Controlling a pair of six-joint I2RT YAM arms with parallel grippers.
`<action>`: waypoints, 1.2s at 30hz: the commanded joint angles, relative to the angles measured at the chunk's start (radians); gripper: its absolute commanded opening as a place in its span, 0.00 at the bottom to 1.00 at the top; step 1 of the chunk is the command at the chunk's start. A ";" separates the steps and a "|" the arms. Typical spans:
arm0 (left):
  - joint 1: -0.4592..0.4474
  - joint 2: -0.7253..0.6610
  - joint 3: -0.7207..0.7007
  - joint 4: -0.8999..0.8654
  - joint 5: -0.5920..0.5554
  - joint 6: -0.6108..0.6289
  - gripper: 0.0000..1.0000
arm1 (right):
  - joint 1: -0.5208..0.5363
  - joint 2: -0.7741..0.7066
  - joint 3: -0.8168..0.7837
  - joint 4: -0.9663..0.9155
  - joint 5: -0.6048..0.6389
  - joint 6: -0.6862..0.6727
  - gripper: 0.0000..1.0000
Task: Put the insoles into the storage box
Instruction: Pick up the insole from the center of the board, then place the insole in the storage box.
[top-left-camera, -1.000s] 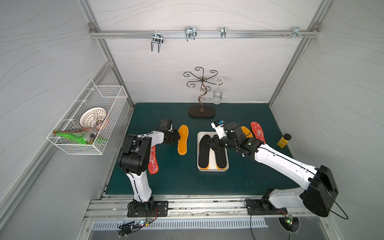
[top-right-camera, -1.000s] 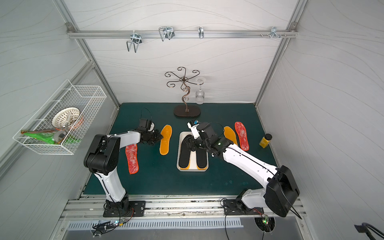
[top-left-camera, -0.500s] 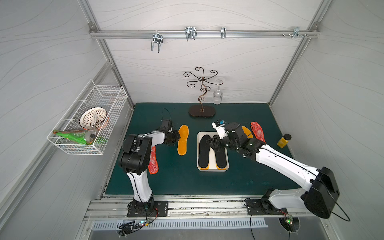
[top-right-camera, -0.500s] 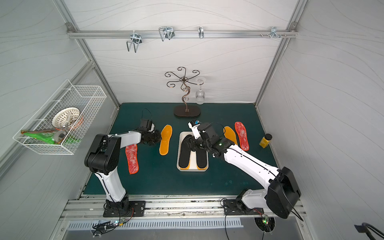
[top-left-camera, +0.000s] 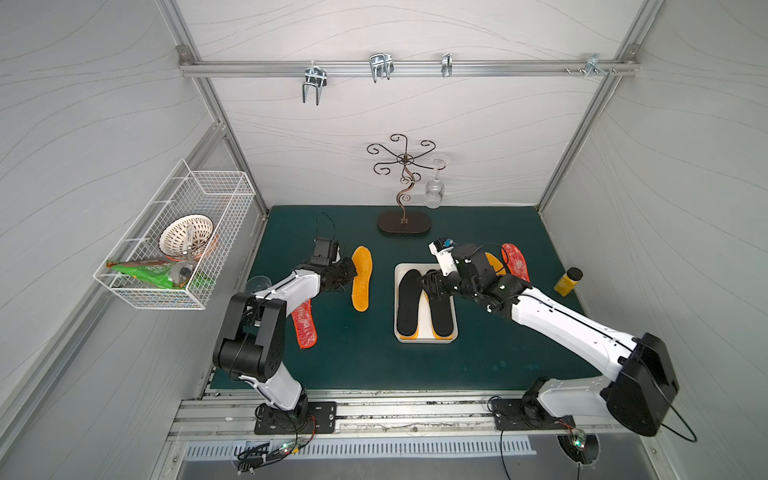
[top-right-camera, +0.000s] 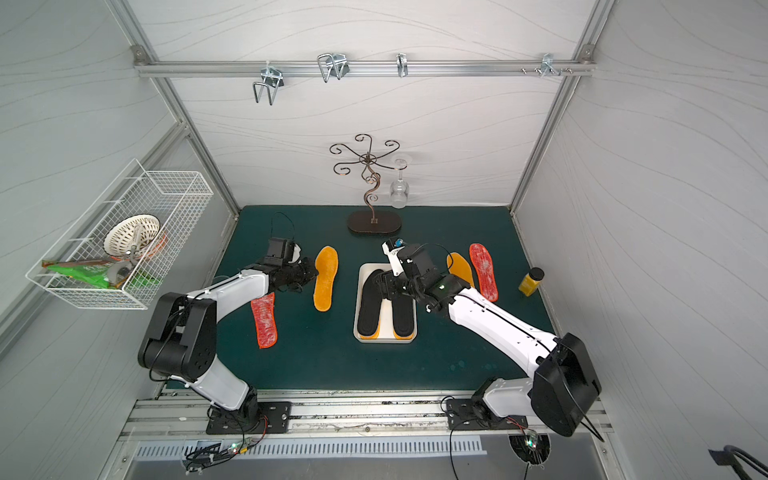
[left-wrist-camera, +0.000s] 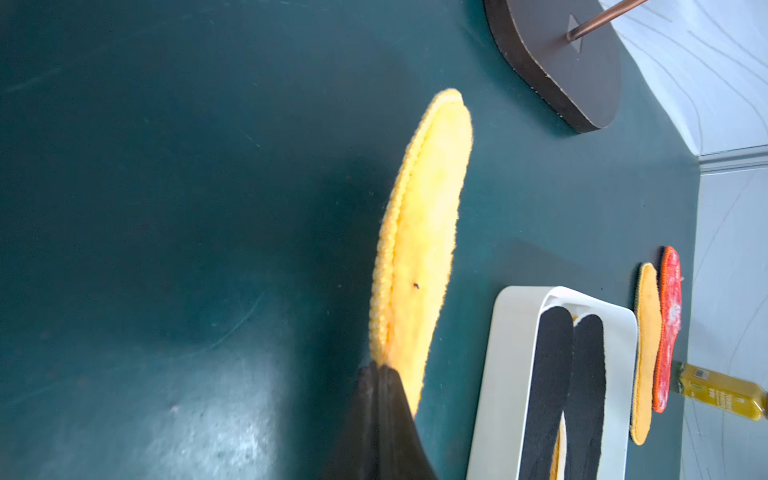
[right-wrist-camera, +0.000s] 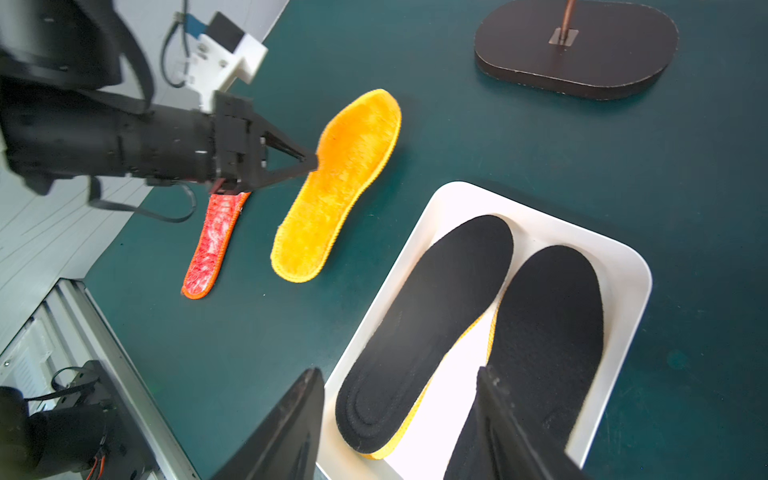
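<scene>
My left gripper (top-left-camera: 351, 272) is shut on the side edge of an orange-yellow insole (top-left-camera: 361, 278) that is held above the green mat left of the storage box. The left wrist view shows the shut gripper (left-wrist-camera: 380, 368) pinching that insole (left-wrist-camera: 419, 232). The white storage box (top-left-camera: 426, 340) holds two black insoles (top-left-camera: 408, 299) side by side, with yellow edges showing beneath them. My right gripper (right-wrist-camera: 399, 372) hangs open over the box's far end, holding nothing. A red speckled insole (top-left-camera: 304, 326) lies by the left arm. An orange insole (top-left-camera: 495, 262) and a red one (top-left-camera: 515, 262) lie right of the box.
A metal stand's dark base (top-left-camera: 404, 222) sits at the back centre with a glass hanging from it. A yellow bottle (top-left-camera: 566, 282) stands near the right wall. A wire basket (top-left-camera: 178, 241) hangs on the left wall. A clear glass (top-left-camera: 257, 284) stands by the left arm.
My left gripper has shut on the edge of the orange-yellow insole. The right arm has barely moved and stays open over the box.
</scene>
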 joint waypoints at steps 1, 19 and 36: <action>-0.007 -0.043 -0.024 0.011 -0.003 0.004 0.00 | -0.008 0.001 0.012 -0.015 0.014 0.021 0.62; -0.021 -0.334 -0.197 0.082 0.082 -0.085 0.00 | -0.011 -0.093 -0.062 -0.014 0.087 0.021 0.86; -0.239 -0.506 -0.264 0.140 0.044 -0.208 0.00 | -0.013 -0.281 -0.254 0.088 0.409 0.045 0.99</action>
